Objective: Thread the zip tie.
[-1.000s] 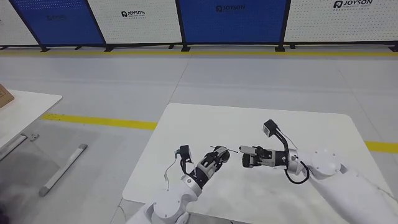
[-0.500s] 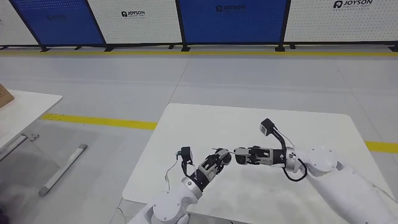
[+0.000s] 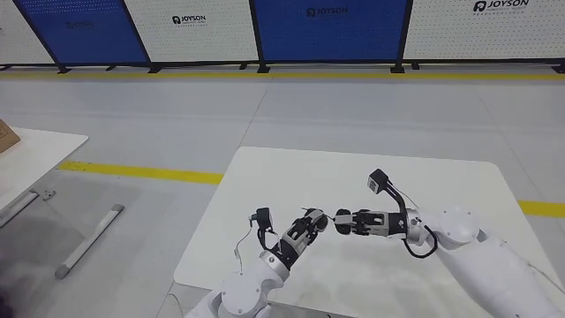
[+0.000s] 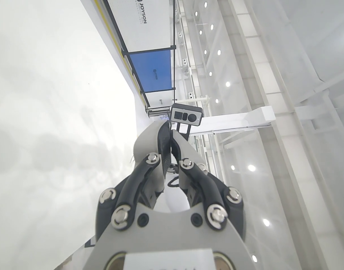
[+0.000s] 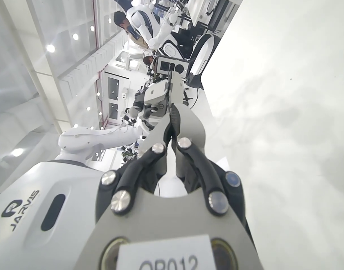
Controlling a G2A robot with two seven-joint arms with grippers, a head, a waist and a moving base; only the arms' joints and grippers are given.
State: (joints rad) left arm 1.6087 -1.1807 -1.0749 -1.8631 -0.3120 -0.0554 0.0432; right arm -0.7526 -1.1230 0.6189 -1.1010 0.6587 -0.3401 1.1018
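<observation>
Handing zip tie (image 3: pixel 307 211) from left to right | left gripper (image 4: pixel 169 133), right gripper (image 5: pixel 171 120) clenched, seemingly one end each | next I must open left gripper and leave tie in right.

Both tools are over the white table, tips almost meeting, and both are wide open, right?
Not open: the left tool and right tool are both shut, as their wrist views show. They are over the white table, tips almost meeting.

White table (image 3: pixel 441 181). Yellow line (image 3: pixel 132 172) on floor behind it. Blue & white panels (image 3: pixel 331 13) at back. 2nd table (image 3: pixel 35 155) to left w/ brown box (image 3: pixel 7 134).
</observation>
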